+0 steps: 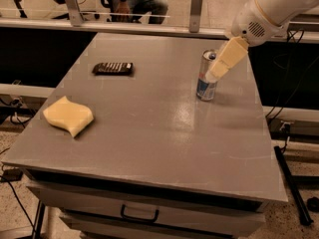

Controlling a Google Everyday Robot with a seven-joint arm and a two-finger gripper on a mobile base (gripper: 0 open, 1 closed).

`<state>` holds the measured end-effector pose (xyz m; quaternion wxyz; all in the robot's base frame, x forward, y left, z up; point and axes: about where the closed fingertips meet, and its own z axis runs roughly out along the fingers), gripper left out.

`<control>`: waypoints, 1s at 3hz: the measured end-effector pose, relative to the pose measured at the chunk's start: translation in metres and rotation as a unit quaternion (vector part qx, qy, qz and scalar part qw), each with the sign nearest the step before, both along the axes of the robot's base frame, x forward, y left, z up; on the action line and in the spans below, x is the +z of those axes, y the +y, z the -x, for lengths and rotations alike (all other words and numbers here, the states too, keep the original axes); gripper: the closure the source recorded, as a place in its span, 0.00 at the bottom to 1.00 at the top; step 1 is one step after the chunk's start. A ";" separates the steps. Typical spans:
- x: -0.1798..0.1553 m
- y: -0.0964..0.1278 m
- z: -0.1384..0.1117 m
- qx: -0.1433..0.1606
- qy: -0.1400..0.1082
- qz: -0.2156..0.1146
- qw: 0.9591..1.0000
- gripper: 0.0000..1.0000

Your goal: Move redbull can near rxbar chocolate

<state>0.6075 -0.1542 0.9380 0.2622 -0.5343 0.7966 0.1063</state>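
The redbull can (204, 89) stands upright on the right half of the grey table (149, 133); it is silver with blue panels and a shiny top. The rxbar chocolate (113, 68), a flat dark wrapper, lies at the table's back left, well away from the can. My gripper (213, 74) reaches down from the white arm (271, 9) at the upper right. Its cream tip lies over the can's upper right side. I cannot tell whether it touches the can.
A wavy pale-yellow sponge (68, 115) lies near the table's left front edge. A drawer with a handle (139, 214) sits under the tabletop. A rail with metal posts (195, 9) runs behind the table.
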 end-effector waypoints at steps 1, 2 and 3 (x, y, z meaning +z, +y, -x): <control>-0.002 0.000 -0.003 -0.002 -0.001 -0.002 1.000 0.00; -0.004 0.002 -0.004 -0.001 0.000 -0.002 1.000 0.25; -0.006 0.004 -0.004 0.001 0.001 -0.002 1.000 0.47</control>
